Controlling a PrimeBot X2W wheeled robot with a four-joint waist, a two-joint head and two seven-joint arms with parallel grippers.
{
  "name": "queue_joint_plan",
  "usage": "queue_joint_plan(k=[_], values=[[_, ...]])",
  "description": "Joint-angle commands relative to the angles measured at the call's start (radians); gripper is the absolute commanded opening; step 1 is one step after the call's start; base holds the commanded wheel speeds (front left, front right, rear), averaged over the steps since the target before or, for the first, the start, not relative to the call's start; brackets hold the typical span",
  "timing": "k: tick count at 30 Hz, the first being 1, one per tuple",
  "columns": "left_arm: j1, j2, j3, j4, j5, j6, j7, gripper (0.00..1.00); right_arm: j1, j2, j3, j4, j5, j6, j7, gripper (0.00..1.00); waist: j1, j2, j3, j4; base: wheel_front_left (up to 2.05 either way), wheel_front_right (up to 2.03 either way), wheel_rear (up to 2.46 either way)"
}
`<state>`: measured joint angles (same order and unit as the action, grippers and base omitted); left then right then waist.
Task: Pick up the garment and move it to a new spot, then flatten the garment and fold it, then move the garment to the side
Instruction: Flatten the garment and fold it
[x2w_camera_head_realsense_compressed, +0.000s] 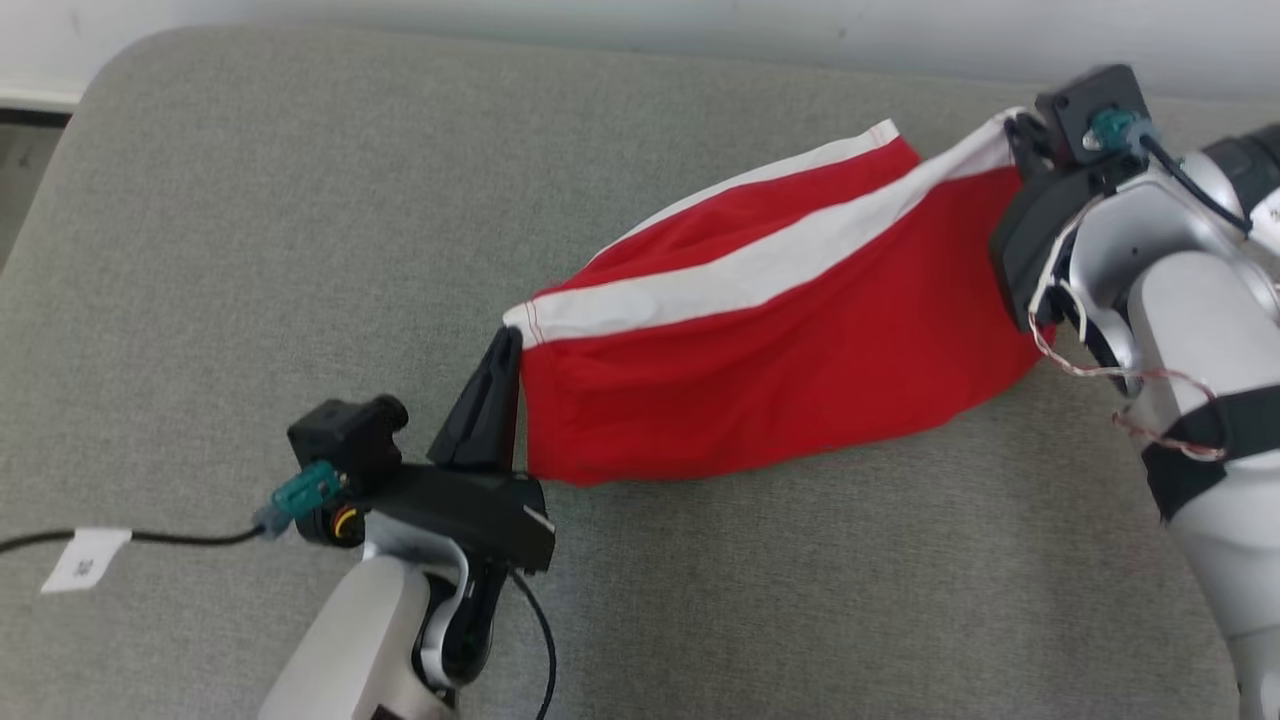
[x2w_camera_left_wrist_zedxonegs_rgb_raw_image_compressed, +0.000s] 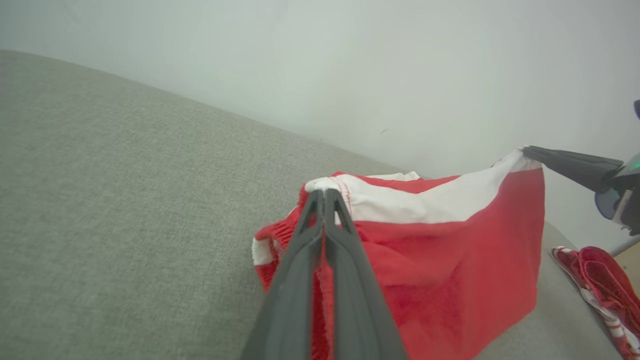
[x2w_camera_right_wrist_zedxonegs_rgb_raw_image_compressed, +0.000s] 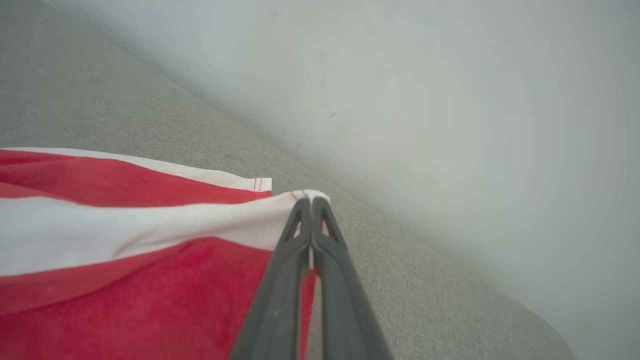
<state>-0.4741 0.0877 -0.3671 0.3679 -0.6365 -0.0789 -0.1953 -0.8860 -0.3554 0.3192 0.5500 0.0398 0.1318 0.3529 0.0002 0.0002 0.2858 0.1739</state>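
The red fabric garment with a white band (x2w_camera_head_realsense_compressed: 780, 390) is stretched between both arms, its lower edge sagging onto the grey woven-cloth surface (x2w_camera_head_realsense_compressed: 250, 250). The left gripper (x2w_camera_head_realsense_compressed: 508, 345) is clamped on one white-banded corner. The right gripper (x2w_camera_head_realsense_compressed: 1018, 130) is clamped on the opposite corner, near the far edge. In the left wrist view, below the right gripper, lies what may be a crumpled red-and-white cloth (x2w_camera_left_wrist_zedxonegs_rgb_raw_image_compressed: 600, 280).
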Motion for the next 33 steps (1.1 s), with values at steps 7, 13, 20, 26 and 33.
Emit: queue_joint_plan(k=[7, 13, 20, 26, 33], values=[[-0.128, -0.023, 0.004, 0.119, -0.027, 0.016, -0.019, 0.0, -0.15, 0.033, 0.019, 0.174, -0.045, -0.003, -0.071, 0.0, -0.0002, -0.0002, 0.064, 0.041, 0.0, 0.0, 0.0], [-0.195, -0.033, -0.008, 0.197, -0.055, 0.016, -0.036, 0.0, -0.221, 0.061, -0.019, 0.291, -0.067, -0.003, -0.143, 0.0, -0.0002, -0.0002, 0.087, 0.058, 0.0, 0.0, 0.0], [-0.243, -0.037, -0.024, 0.269, -0.074, 0.025, -0.064, 1.0, -0.265, 0.089, -0.054, 0.402, -0.1, -0.003, -0.236, 0.02, -0.0002, -0.0002, 0.096, 0.081, 0.0, 0.0, 0.0], [-0.268, -0.037, -0.027, 0.26, -0.063, 0.043, -0.071, 1.0, -0.296, 0.114, -0.096, 0.467, -0.14, -0.003, -0.307, 1.0, -0.0002, -0.0002, 0.099, 0.091, 0.0, 0.0, 0.0], [-0.162, -0.022, 0.092, 0.088, 0.086, 0.049, -0.07, 1.0, -0.301, 0.121, -0.168, 0.526, -0.153, -0.003, -0.337, 1.0, -0.0002, -0.0002, 0.057, 0.08, 0.0, 0.0, 0.0]])
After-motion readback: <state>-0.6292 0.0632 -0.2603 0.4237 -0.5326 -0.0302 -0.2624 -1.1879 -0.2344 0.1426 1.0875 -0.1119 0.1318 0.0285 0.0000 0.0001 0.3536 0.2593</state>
